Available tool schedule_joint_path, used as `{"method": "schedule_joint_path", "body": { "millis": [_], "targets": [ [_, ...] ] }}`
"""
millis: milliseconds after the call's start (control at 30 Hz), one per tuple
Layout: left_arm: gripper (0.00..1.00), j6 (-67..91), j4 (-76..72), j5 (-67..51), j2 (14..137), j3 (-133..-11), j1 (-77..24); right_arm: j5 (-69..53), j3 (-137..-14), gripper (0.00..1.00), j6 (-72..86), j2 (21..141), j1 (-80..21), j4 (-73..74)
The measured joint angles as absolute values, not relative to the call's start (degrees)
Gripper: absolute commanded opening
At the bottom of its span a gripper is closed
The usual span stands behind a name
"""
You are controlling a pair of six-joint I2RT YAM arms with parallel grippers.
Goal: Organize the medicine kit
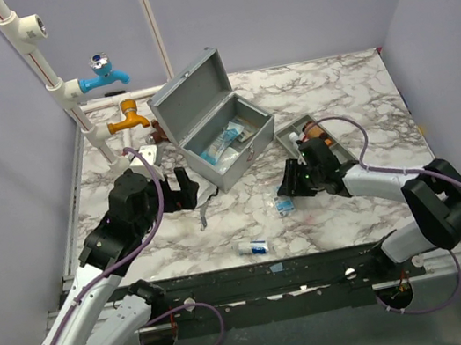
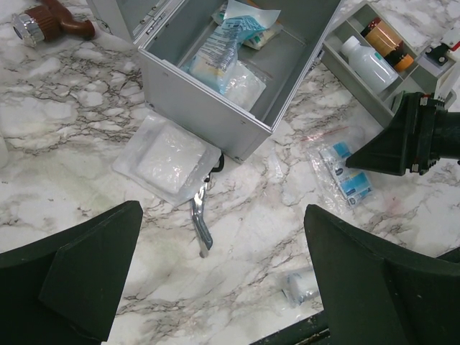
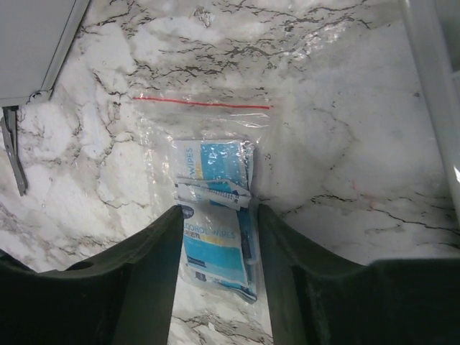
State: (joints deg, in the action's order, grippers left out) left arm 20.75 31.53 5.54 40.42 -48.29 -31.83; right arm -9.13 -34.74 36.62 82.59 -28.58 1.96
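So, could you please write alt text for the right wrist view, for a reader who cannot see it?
The jaws of the right gripper stand open on either side of a clear zip bag of wipes lying flat on the marble table. A corner of the grey medicine kit shows at upper left.

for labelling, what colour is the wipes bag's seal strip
Red. The seal strip shows best in the right wrist view.

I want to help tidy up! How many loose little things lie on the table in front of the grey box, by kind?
Plastic packets: 2 (gauze pack, wipes bag)
Scissors: 1
Small white container: 1
Total: 4
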Motion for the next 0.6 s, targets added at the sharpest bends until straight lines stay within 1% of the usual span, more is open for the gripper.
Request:
{"method": "schedule_joint_path", "body": {
  "millis": [167, 233, 300, 333, 367, 600],
  "targets": [
    [0.99, 20.75, 31.55, 5.54, 40.51, -48.29, -31.83, -8.84, -34.74, 0.32, 36.88, 83.99, -29.06, 0.27],
    [0.99, 20.78, 31.57, 5.54, 40.56, -48.29, -31.83, -8.36, -34.76, 0.23, 37.08, 84.49, -29.32, -0.08],
    [0.99, 20.78, 31.57, 5.54, 40.71, -48.29, -31.83, -8.19, -34.76, 0.12, 37.1, 84.93, -29.43, -0.4],
    [0.99, 20.75, 31.57, 5.54, 40.77, -48.29, -31.83, -7.97, -34.76, 0.04, 37.32, 85.17, -29.47, -0.54],
    [0.99, 20.75, 31.59, 5.52, 40.91, -48.29, -31.83, -7.92, -34.76, 0.01, 37.43, 85.36, -29.52, -0.71],
    [0.99, 20.75, 31.97, 5.52, 41.08, -48.29, -31.83, -7.84, -34.46, 0.01, 38.59, 85.67, -29.56, -1.52]
  ]
}}
